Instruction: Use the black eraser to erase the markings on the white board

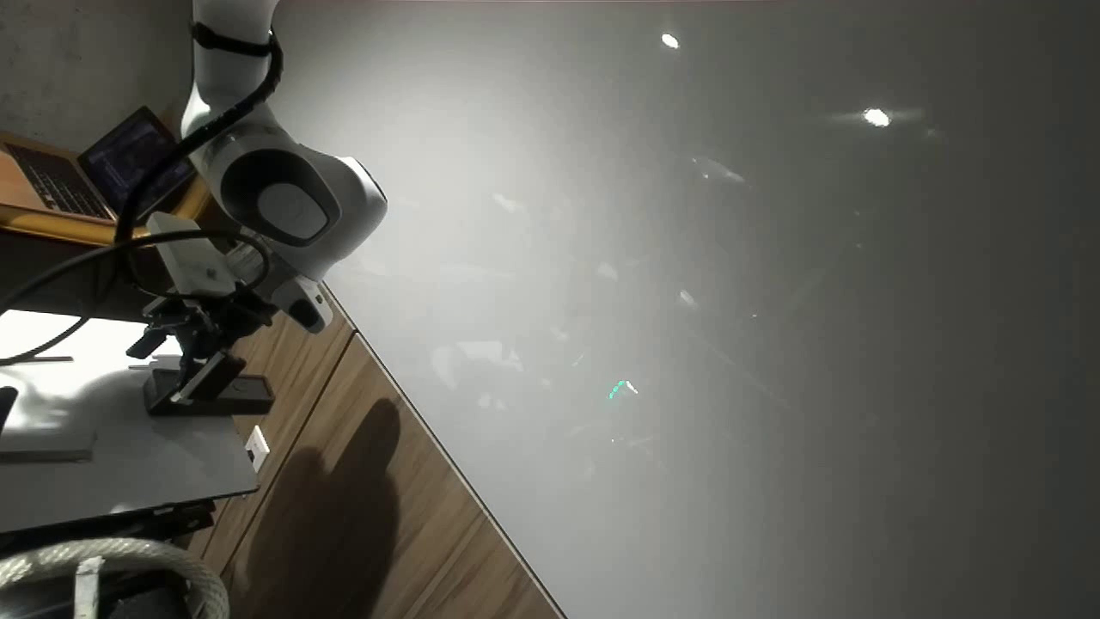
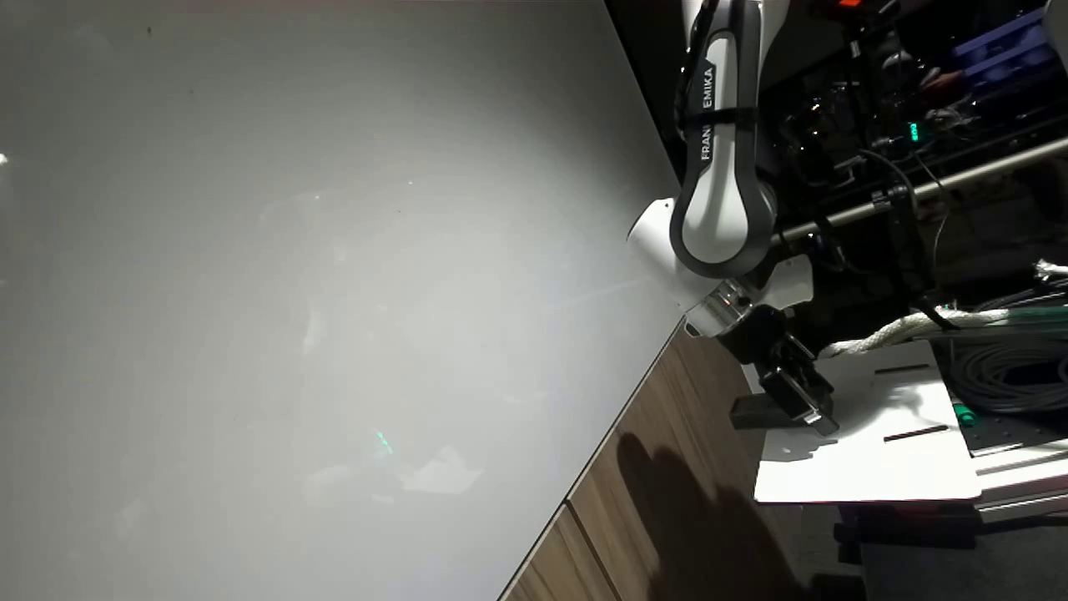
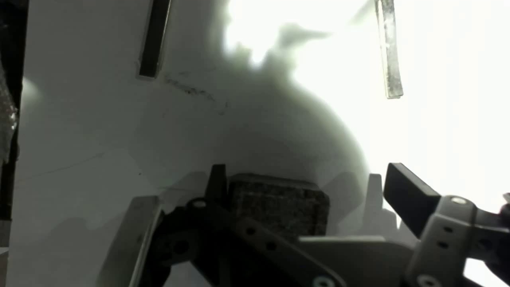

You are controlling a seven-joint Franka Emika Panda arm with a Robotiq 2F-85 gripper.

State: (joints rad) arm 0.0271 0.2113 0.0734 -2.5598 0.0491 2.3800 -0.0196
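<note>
Gripper (image 3: 306, 175) is standing spread at the bench (image 1: 172, 473), the black eraser (image 3: 283, 203) showing between its fingers (image 3: 410, 199).

From left to right in an exterior view, a laptop (image 1: 120, 163) is sitting open at the upper left, the bench is standing partly lit below it, the black eraser is lying at the bench's right edge, the robot arm (image 1: 296, 211) is hanging above, a wooden panel (image 1: 455, 542) is carrying a dark shadow (image 1: 344, 499), and the white board (image 1: 816, 370) is filling the rest, throwing back small glints (image 1: 876, 118). In the wrist view, the finger at left is standing just beside the black eraser, contact unclear, and a gap is showing before the one at right.
</note>
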